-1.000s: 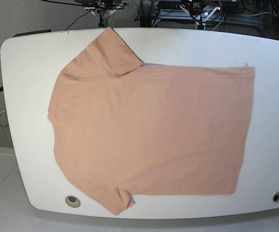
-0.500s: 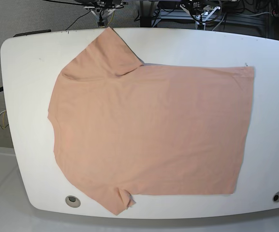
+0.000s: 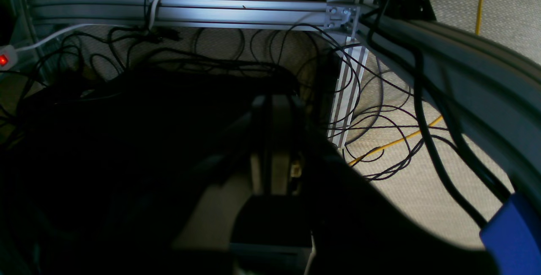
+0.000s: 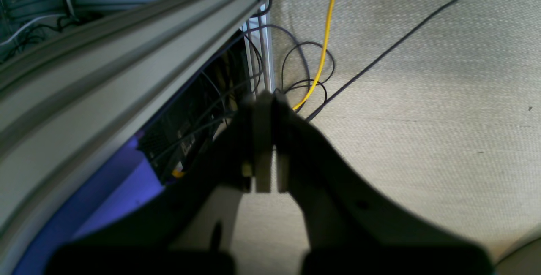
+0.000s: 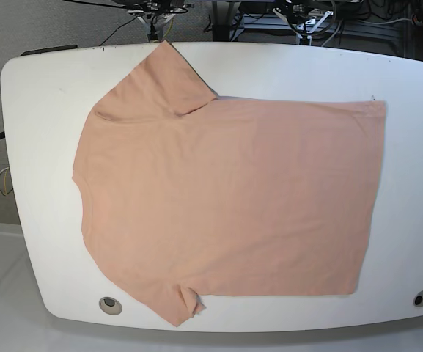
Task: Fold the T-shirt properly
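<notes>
1. T-shirt lies spread flat across the white desk, sleeves toward one end, hem at the other; laid out ready for folding, prob.
2. Left hand & right hand both closed, empty, hanging off the desk over carpet; parked, not yet engaged.

A white table with rounded corners fills most of the base view. Spread flat on it lies the T-shirt, salmon pink and plain, reaching from the left part of the frame almost to the right edge. One sleeve points to the upper left, its tip at the table's far edge; the other lies at the bottom, curled a little at the near edge. Two round holes sit in the tabletop near the lower corners.
</notes>
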